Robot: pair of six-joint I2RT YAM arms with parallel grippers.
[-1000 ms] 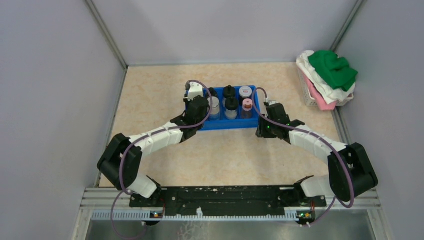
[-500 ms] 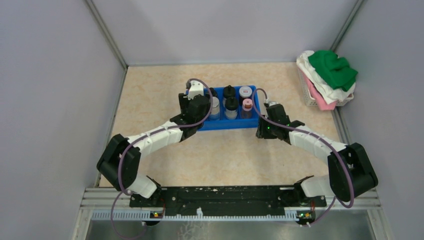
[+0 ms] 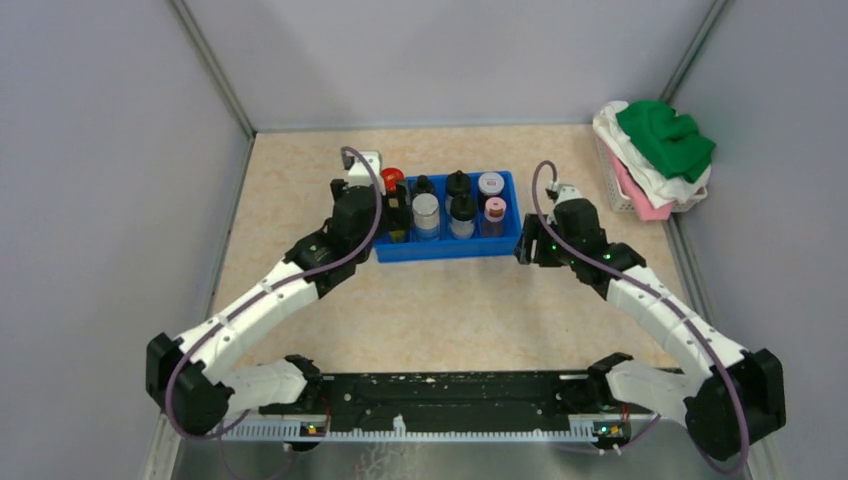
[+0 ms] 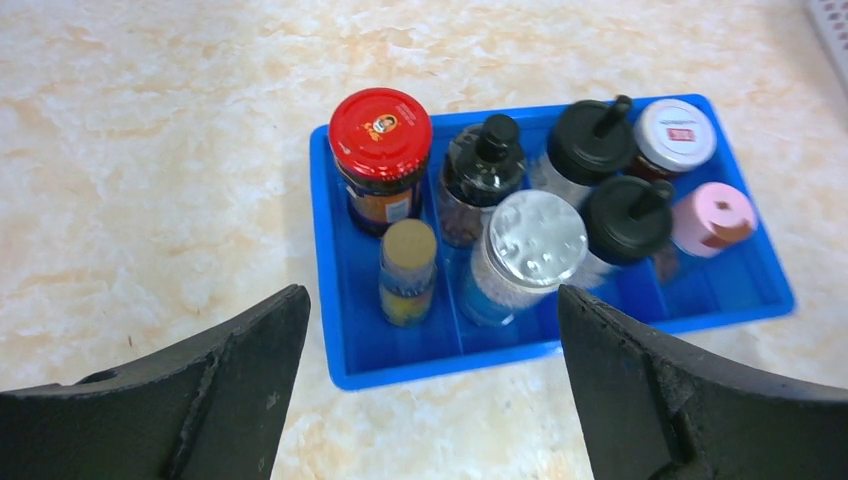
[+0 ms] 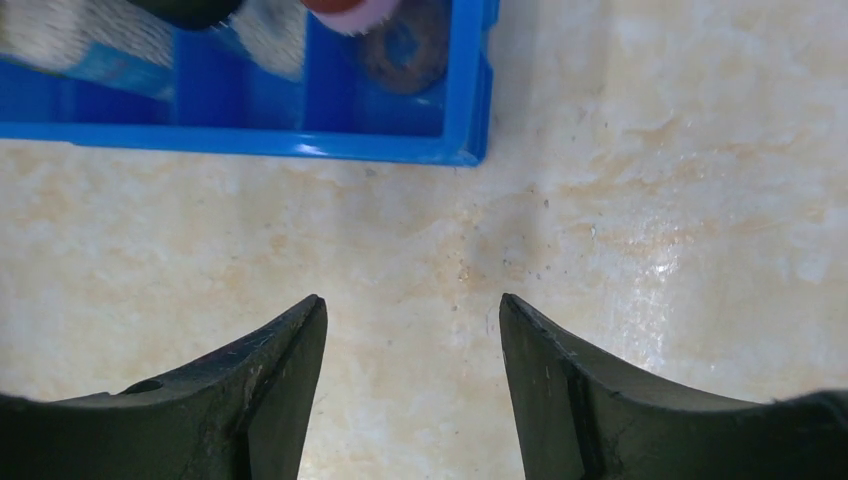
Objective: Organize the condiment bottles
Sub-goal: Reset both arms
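Observation:
Several condiment bottles stand in the blue tray (image 4: pixel 338 300) (image 3: pixel 450 247). A red-capped jar (image 4: pixel 381 120) (image 3: pixel 392 178) fills the back left corner, with a small yellow-capped bottle (image 4: pixel 410 250) in front of it. To their right stand a silver-capped bottle (image 4: pixel 537 238), black-capped ones (image 4: pixel 592 140), a white-capped jar (image 4: pixel 675 135) and a pink-capped bottle (image 4: pixel 710 218). My left gripper (image 4: pixel 430 300) (image 3: pixel 372 228) hangs wide open and holds nothing, above the tray's front left part. My right gripper (image 5: pixel 412 300) (image 3: pixel 530 250) is open over bare table by the tray's right front corner (image 5: pixel 470 150).
A white basket heaped with green, white and pink cloths (image 3: pixel 655 150) sits at the back right against the wall. Grey walls close in the table on three sides. A black rail (image 3: pixel 450 395) runs along the near edge.
The left gripper opened wide and rose over the tray's left part, uncovering the red-capped jar. The right gripper opened and rose. Both elbows swung outward.

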